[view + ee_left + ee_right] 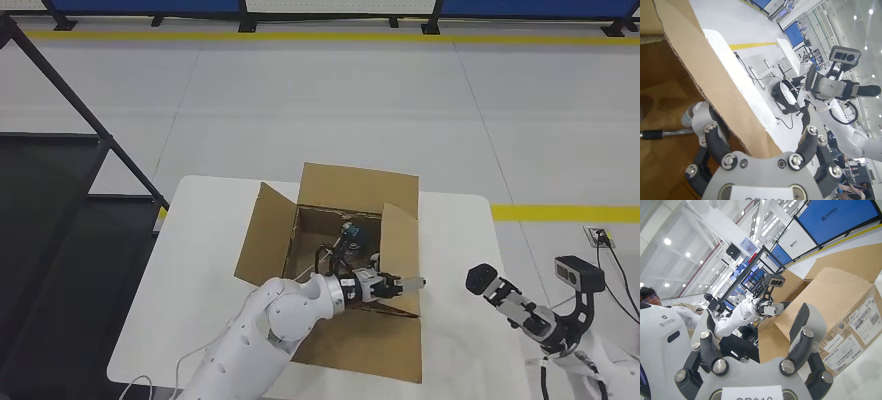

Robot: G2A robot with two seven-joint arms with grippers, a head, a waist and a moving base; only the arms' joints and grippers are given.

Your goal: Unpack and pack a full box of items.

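My left pincer (753, 117), spread wide, straddles a flap (715, 75) of the box (355, 205) on the tabletop (200, 290). My right pincer (757, 313), also apart, hangs beside it. Barcode labels (865, 318) unreadable; contents murky.

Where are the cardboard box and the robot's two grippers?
cardboard box (360, 188): top view, far flap.
left gripper (405, 286): top view, between its fingertips.
right gripper (490, 284): top view, between its fingertips.

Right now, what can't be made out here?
1. Box contents, top view: left arm covers part; the rest is too small to name.
2. Rod, left wrist view: cut off by the frame edge.
3. White container, left wrist view: mostly behind a left pincer finger.
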